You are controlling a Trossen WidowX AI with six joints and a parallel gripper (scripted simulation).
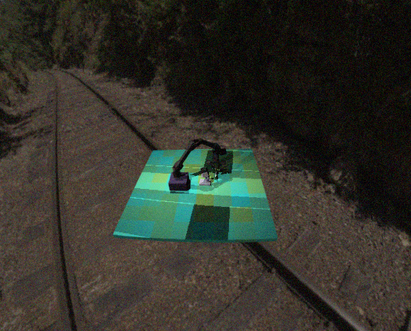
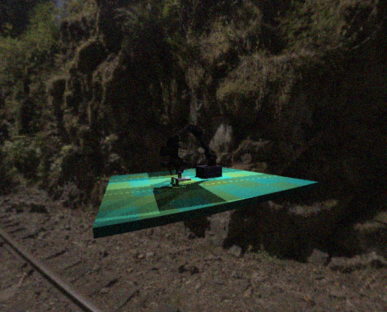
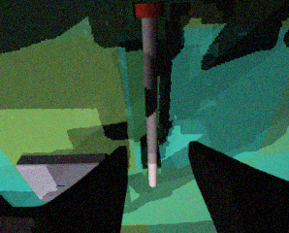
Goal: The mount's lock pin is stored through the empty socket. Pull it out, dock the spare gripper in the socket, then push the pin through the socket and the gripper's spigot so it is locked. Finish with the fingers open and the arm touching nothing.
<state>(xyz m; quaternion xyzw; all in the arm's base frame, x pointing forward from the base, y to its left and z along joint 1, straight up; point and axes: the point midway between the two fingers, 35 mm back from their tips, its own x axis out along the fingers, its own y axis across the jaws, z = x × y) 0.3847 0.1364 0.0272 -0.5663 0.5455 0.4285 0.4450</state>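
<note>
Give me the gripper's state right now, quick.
Gripper: partly open, holding nothing; the red-ended pin shows between the fingertips with gaps on both sides.

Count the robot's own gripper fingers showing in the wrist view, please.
2: the left-hand finger at lower left of the picture, and the right-hand finger at lower right. They stand apart, the red-capped pin showing between them. Neither is hidden.
</note>
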